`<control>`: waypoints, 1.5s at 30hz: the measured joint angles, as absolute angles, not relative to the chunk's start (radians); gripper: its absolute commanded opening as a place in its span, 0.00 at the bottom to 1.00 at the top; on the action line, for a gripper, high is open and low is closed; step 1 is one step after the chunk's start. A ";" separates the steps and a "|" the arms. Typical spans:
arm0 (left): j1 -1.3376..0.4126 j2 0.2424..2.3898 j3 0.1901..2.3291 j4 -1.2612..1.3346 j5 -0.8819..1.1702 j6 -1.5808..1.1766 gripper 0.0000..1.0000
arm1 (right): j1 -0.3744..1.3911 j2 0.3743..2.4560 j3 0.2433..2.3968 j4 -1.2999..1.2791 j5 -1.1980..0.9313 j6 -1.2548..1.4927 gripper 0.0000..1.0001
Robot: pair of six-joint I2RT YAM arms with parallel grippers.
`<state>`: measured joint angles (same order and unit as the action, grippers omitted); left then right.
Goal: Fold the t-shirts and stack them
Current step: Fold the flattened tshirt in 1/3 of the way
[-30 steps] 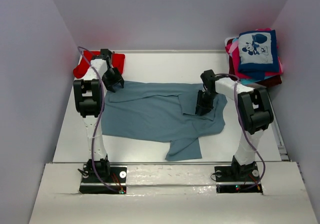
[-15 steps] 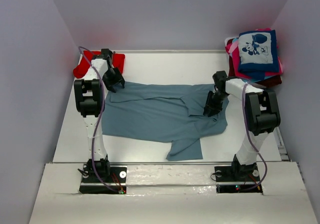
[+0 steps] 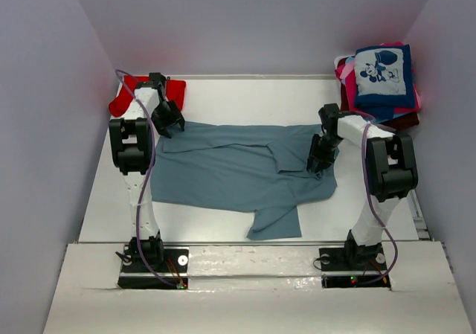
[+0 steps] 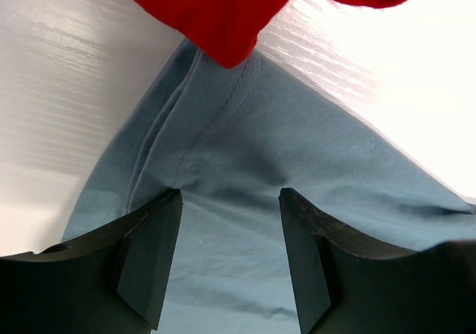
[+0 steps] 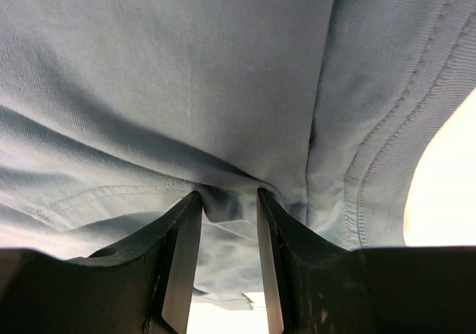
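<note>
Item: grey-blue tee, spread mid-table, long axis left to right, one sleeve trailing toward the near edge.

Right end: right gripper is down on the cloth. The wrist view shows its jaws part open around a small pleat of the tee beside a ribbed hem.

Far-left corner: left gripper is poised over a seam, jaws apart with nothing between them and cloth directly below.

The red tee is just beyond, its edge meeting that corner. The folded stack is far right, well apart.

Judgement: each arm is nearest its own end of the long axis. Each must close on the cloth before both ends can be lifted.
</note>
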<state>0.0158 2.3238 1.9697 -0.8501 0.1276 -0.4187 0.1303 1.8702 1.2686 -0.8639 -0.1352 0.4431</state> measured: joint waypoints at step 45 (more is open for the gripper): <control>-0.017 2.410 2.122 -0.896 0.123 -0.365 0.68 | 0.130 2.239 1.845 -0.927 -0.125 0.471 0.52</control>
